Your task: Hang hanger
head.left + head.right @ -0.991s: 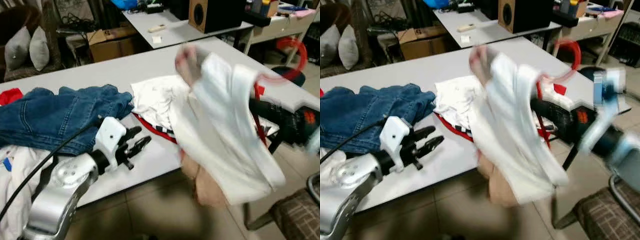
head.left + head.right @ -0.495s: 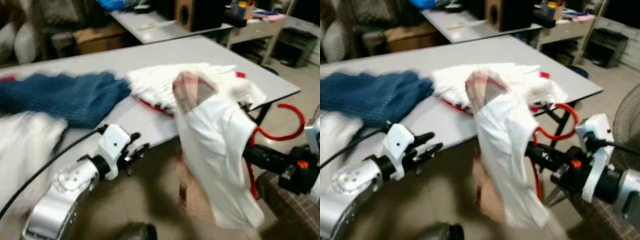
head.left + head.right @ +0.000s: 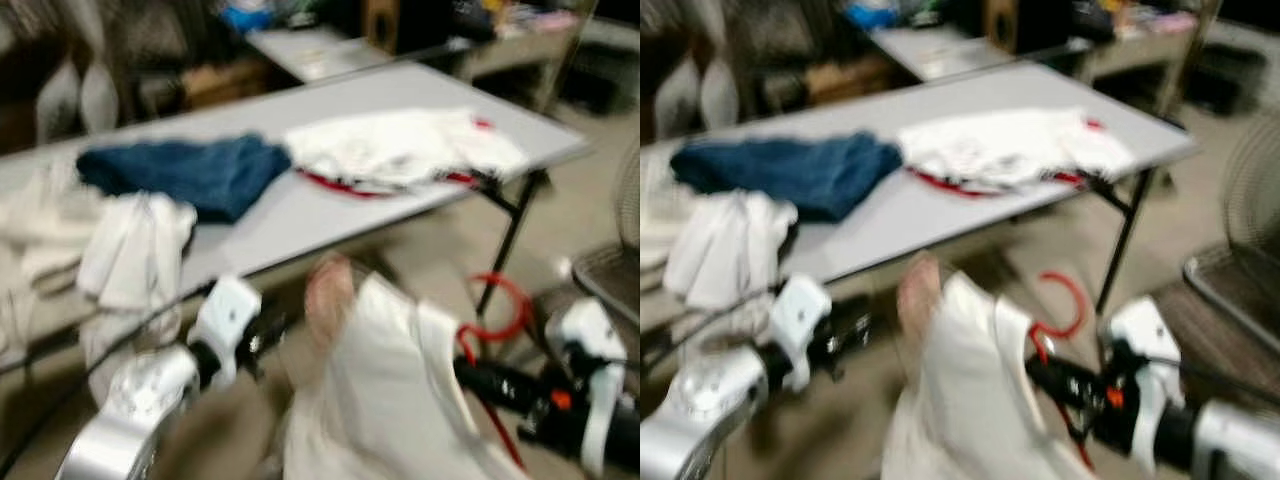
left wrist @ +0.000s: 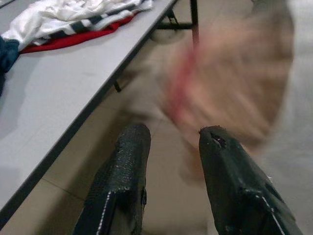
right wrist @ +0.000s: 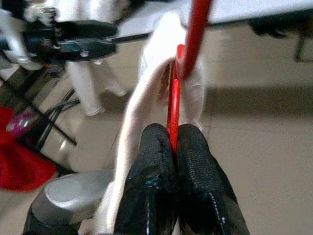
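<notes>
My right gripper (image 5: 171, 142) is shut on a red plastic hanger (image 5: 188, 54) that carries a white garment (image 3: 390, 400). In the eye views the hanger's red hook (image 3: 500, 310) curls up above the gripper (image 3: 480, 375), low on the right, off the table and over the floor. A pink-beige part of the garment (image 3: 328, 290) sticks up at its top. My left gripper (image 4: 168, 137) is open and holds nothing; it hangs over the floor beside the table edge, with the blurred garment just ahead of it. Both eye views are blurred.
A grey folding table (image 3: 270, 220) stands ahead with blue jeans (image 3: 190, 170), a white and red clothes pile (image 3: 400, 150) and white garments (image 3: 130, 240) drooping over its near edge. One table leg (image 3: 505, 250) stands to the right. A second table (image 3: 310, 50) is behind.
The whole picture has shifted: the camera has backed off and turned, so the table sits farther away. My right gripper still holds the hanger and garment, now lower over the floor.
</notes>
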Tool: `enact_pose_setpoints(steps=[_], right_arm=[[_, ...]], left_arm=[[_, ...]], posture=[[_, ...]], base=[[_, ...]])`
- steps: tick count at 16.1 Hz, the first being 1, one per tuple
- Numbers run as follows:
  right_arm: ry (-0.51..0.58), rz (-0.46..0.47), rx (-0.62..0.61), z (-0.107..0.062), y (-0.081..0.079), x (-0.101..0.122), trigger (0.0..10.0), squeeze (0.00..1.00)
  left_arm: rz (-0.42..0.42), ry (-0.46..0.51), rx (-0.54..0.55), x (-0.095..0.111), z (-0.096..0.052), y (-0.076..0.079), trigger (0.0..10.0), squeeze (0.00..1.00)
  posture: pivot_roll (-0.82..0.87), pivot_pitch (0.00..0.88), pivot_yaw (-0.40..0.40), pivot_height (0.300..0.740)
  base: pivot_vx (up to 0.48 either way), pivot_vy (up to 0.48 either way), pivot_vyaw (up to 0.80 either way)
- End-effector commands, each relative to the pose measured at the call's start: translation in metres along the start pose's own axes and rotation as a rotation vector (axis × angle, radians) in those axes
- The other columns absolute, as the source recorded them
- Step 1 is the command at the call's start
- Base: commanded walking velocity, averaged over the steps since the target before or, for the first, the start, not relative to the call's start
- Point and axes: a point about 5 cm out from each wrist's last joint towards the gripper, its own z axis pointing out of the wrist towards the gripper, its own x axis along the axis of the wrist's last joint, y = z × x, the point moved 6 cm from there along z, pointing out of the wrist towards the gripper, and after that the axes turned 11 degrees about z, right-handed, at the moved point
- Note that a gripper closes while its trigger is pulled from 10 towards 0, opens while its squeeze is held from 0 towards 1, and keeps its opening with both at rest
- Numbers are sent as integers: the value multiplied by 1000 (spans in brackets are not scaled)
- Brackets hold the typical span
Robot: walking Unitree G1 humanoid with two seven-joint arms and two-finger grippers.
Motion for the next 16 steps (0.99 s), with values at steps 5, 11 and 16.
enact_pose_setpoints(steps=[5,11,16], right_arm=[[113,-121,-240,28,47,-1,10000,0],[117,-174,-290,66,61,-19,10000,0],[91,-162,-224,80,59,-30,10000,0]], left_arm=[[-52,-132,71,-32,-13,-12,10000,0],[-162,-115,172,-42,-12,-12,10000,0],[-133,-134,202,-47,-11,-8,10000,0]], posture=[[-6,58,68,740],[20,69,50,740],[51,67,21,740]], base=[[0,0,0],[0,0,800],[0,0,800]])
